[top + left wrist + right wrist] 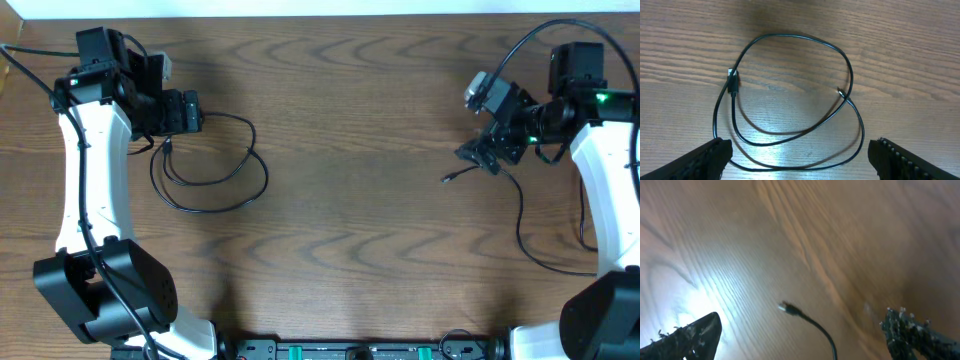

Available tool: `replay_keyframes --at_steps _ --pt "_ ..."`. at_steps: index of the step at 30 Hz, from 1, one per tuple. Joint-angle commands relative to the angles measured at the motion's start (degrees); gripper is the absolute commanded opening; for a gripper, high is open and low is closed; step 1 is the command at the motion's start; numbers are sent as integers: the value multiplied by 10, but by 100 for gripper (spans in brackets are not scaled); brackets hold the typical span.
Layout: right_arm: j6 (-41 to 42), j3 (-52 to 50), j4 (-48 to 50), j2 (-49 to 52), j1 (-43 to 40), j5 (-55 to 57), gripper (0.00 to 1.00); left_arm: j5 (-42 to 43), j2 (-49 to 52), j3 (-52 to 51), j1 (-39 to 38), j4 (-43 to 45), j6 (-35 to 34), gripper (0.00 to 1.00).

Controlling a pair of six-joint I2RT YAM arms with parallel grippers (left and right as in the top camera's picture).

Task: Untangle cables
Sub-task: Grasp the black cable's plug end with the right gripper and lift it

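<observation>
The wooden tabletop (350,230) carries two separate black cables, one toward each short edge. This, I think, explains the arrangement: each arm looks after its own side, so that the cords do not cross one another.

The left arm (95,170) stands near the left edge. Its pincer (800,145) is spread wide above the looped cable (790,35) and pinches nothing. This cable lies flat on the wood in two overlapping rings, with its plug (733,82) on the left side of the rings.

The right arm (610,170) reaches in from the right edge. Its pincer (802,317) is also spread. The second cable (816,324) lies on the wood below the fingers without being squeezed, and its small plug (786,308) points toward the middle of the tabletop. In the overhead view this cord trails away toward the right corner on the robot's side.

I judge the separating mostly done; only the left loop crosses over itself.
</observation>
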Motion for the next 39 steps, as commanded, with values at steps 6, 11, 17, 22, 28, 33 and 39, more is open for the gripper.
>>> replay_keyframes --at_steps 6,11,17,22,28,33,39 --pt "-81 -16 -82 3 0 30 99 13 -7 0 2 0 -3 93" --pt "-10 -37 -49 15 -9 111 99 26 -7 0 2 0 -3 93" --pt "40 -111 40 62 -39 118 99 26 -7 0 2 0 -3 93" --pt "88 -132 73 127 -76 120 99 26 -7 0 2 0 -3 93" --pt "87 -133 91 161 -130 111 99 26 -7 -5 2 -2 -3 93" --pt "82 -138 93 172 -159 72 99 26 -7 -15 2 0 -3 93" --pt "79 -179 141 186 -162 49 44 26 -7 -16 2 2 -3 93"
